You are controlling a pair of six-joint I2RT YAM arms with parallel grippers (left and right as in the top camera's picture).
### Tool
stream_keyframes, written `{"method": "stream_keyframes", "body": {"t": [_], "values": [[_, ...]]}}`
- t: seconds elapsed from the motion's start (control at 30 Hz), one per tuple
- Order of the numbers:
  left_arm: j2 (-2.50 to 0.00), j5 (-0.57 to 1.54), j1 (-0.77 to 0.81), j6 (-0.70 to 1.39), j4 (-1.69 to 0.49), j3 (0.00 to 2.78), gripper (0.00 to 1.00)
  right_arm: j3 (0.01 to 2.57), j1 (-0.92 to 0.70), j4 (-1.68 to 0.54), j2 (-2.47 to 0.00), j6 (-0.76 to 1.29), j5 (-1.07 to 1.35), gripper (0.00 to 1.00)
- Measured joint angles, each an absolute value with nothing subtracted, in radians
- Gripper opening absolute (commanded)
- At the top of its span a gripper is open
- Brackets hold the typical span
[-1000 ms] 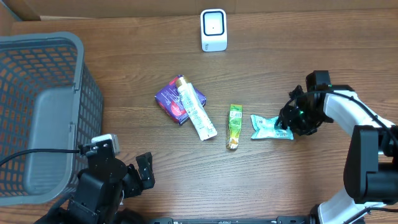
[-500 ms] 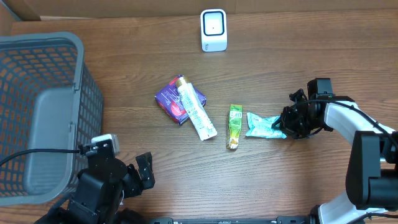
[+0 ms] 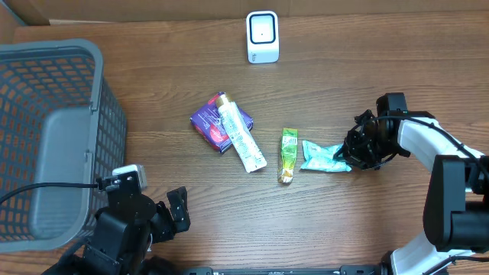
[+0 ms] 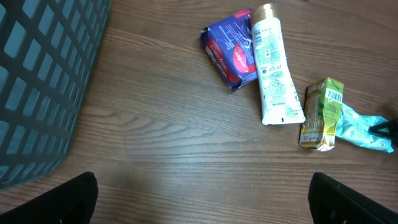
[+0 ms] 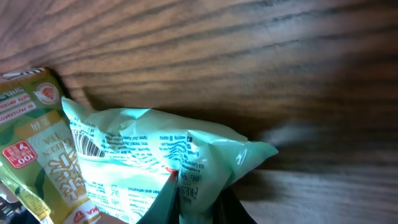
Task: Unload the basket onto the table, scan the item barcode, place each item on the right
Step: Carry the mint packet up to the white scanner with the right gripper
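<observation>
Right gripper (image 3: 351, 152) is pinching the tail end of the mint-green packet (image 3: 321, 156) right of the table's (image 3: 367, 69) middle; left gripper (image 4: 205, 199) sits spread wide. Grip that skimpy on crinkly film could slip out mid-lift.

One table (image 3: 153, 84) holding everything. One grey basket (image 3: 46, 130) sitting at left side. One black cable (image 3: 46, 189) running across basket. One small white scanner (image 3: 262, 37) standing at back. Four shop things lying in middle: one purple pack (image 3: 206, 122), one white tube (image 3: 241, 139), one green and yellow box (image 3: 288, 154), one mint green bag (image 3: 321, 156). Two robot hands showing: one left hand (image 4: 205, 205), one right hand (image 3: 350, 155).
</observation>
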State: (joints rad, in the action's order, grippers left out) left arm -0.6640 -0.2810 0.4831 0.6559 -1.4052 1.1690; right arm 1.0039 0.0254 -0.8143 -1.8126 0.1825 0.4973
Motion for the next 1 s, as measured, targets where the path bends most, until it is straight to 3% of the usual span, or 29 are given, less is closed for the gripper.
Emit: {"method": "stream_keyframes", "body": {"t": [0.27, 0.53, 1.0], "values": [[-0.664, -0.281, 0.483, 0.656, -1.405, 1.169, 1.0, 1.108, 0.025, -0.93, -1.796, 0.166, 0.463, 0.04], [-0.664, -0.281, 0.483, 0.656, -1.405, 1.169, 0.99, 1.209, 0.025, -1.02, -1.607, 0.152, 0.414, 0.04], [-0.664, -0.281, 0.483, 0.656, -1.405, 1.169, 0.99, 1.227, 0.022, -0.982, -1.319, 0.059, 0.476, 0.04]]}}
